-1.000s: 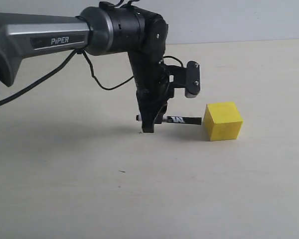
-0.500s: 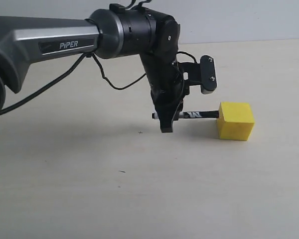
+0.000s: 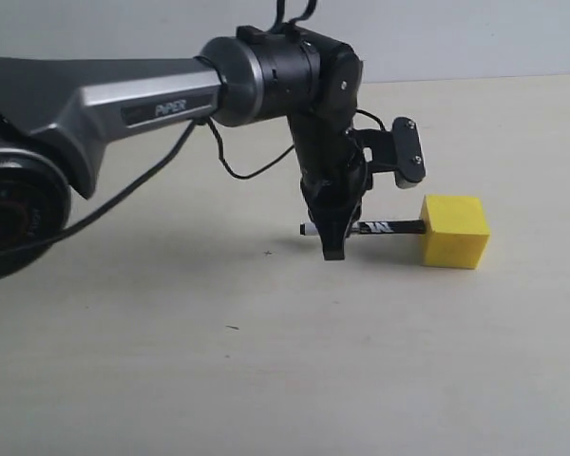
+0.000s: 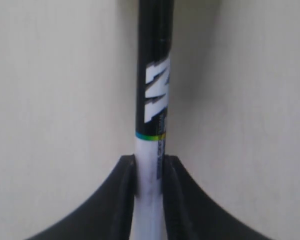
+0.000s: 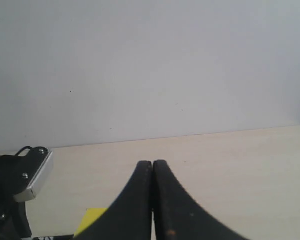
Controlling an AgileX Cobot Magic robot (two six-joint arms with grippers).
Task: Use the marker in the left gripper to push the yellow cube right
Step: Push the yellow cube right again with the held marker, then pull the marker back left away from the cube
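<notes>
One marker is being clamped level by the left gripper, its black end being pressed against the single yellow cube, toward the table's right. On the right gripper, both fingers are being pressed together.

You'll find the cube right of middle on the worktop, the marker touching the cube's left side, left pincer beyond.

cube plain bright yellow, matte; marker: black half with white lettering, thin multicolour band, then white barrel; left hand black, arm grey and black with pale "PiPER" lettering, cables black; right hand black; worktop pale beige, wall light grey
</notes>
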